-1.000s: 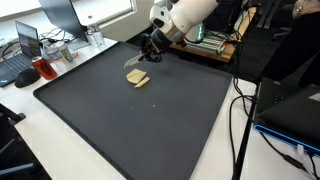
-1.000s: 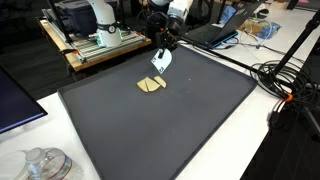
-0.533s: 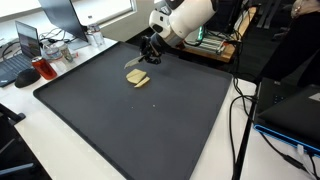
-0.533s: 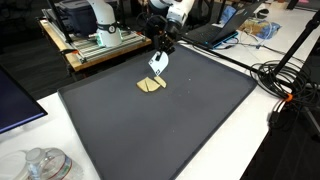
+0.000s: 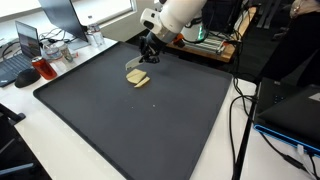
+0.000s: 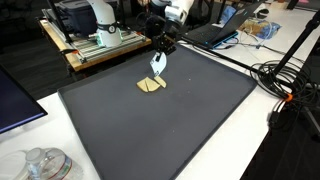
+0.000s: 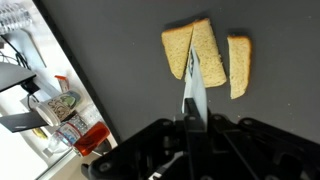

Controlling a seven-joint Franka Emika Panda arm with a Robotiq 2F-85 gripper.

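On the black mat (image 5: pixel 150 130), cut bread (image 5: pixel 137 79) lies toward the far edge, 1 strip (image 7: pixel 238 65) just apart; above it the gripper (image 5: pixel 147 54), fingers clamped on a knife (image 7: pixel 193 92), points the blade down at the bread

Nothing legible anywhere: the knife (image 7: pixel 193 95) blade shows no readable mark, and labels on the containers (image 7: pixel 62 108) in the wrist view are too blurred.
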